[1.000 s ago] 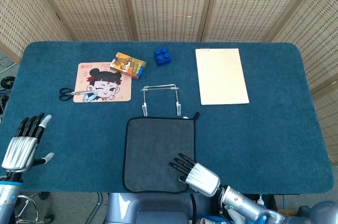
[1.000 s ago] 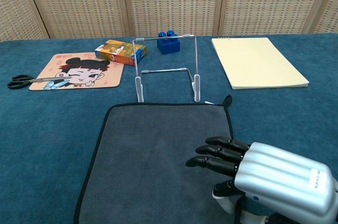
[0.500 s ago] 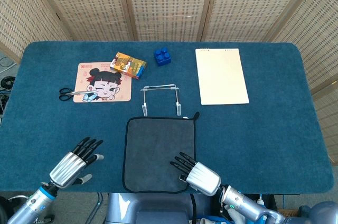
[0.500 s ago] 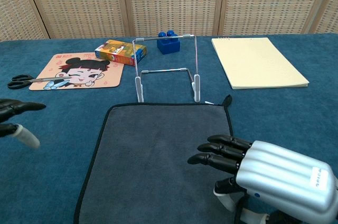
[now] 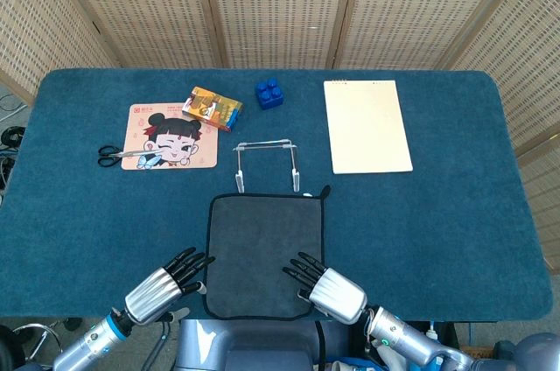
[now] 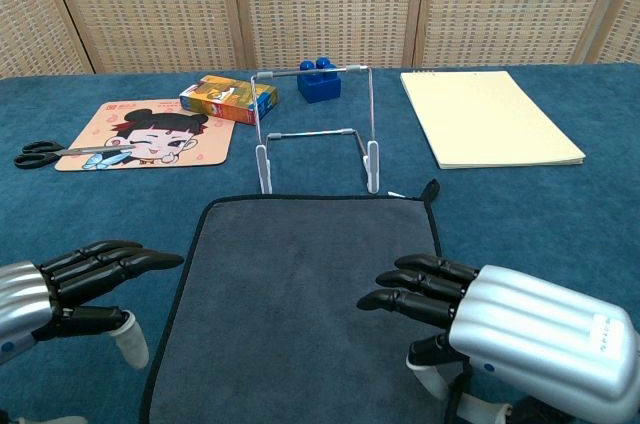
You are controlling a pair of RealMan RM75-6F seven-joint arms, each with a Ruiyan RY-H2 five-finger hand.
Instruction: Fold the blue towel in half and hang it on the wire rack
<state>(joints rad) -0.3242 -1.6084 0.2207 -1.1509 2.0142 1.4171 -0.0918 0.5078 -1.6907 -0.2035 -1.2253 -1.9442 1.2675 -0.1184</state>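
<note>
The towel point(image 5: 262, 248) point(image 6: 300, 284) lies flat and unfolded near the table's front edge; it looks dark grey with a black border. Just behind it stands the wire rack point(image 5: 267, 161) point(image 6: 315, 129), upright and bare. My right hand point(image 5: 325, 288) point(image 6: 510, 329) is at the towel's near right corner, fingers spread and pointing mostly left, holding the towel's edge. My left hand point(image 5: 162, 288) point(image 6: 70, 284) sits just left of the towel's near left edge, fingers extended toward it, empty.
Left of the rack lie a cartoon mouse pad point(image 5: 172, 136), scissors point(image 5: 118, 154) and a colourful small box point(image 5: 213, 108), and behind it a blue block point(image 5: 269, 92). A yellow notepad point(image 5: 366, 124) lies at the right.
My left hand has swept in from the far left to the towel's near left edge. My right hand has barely shifted.
</note>
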